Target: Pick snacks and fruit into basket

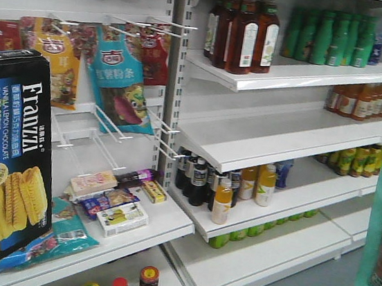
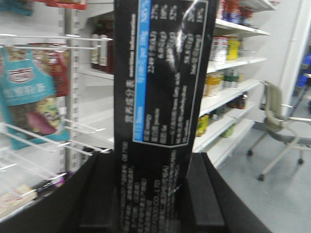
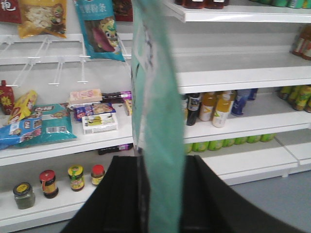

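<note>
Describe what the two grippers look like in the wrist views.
The left gripper has two matte black fingers, broad and flat-faced, widening toward the camera into a dark body. The right gripper looks the same: plain black fingers with slanted outer edges. No cables, markings or colour accents show in either view.

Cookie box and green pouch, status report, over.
Left gripper shut on the Franzzi cookie box. Right gripper shut on the mint-green pouch. Both held in front of the shelves. Basket not in view.
</note>
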{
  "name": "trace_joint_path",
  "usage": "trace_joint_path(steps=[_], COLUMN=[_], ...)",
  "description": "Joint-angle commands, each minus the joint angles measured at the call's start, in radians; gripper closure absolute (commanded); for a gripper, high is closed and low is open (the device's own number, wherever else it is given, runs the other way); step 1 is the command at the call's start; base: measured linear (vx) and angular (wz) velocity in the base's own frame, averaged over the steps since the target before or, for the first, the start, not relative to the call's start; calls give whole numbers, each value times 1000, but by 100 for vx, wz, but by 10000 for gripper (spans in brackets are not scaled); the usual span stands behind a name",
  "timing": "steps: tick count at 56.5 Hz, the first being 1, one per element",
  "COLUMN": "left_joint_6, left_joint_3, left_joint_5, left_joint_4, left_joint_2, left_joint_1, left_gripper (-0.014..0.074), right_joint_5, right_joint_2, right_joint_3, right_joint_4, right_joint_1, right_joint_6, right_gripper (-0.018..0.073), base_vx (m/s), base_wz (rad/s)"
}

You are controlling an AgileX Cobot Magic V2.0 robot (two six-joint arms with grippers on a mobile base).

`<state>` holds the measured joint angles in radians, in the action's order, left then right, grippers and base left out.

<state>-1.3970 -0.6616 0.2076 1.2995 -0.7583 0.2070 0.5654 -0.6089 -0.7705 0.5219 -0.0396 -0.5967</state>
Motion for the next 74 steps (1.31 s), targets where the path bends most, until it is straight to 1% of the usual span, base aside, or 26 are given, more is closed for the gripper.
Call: trace_joint_path(steps=[1, 38, 74], left_joint_6=[-8, -8, -8], left_joint_3=[-33, -33, -33], left_joint_5=[25, 25, 23], left_joint_4=[-20, -20, -20], left_joint_2=[7, 7, 7], left_joint_1=[3, 3, 3], left_gripper=[594, 594, 594], right_joint_5=[-83, -83, -83], right_joint_2=[2, 2, 2], right_joint_3=[-30, -30, -30], right_joint_4=[19, 19, 19], right_joint_1=[-4, -4, -4], right_joint_6=[-2, -2, -2], right_gripper=[568, 568, 568], base_vx=[-10, -6, 8], base_wz=[-50, -45, -51])
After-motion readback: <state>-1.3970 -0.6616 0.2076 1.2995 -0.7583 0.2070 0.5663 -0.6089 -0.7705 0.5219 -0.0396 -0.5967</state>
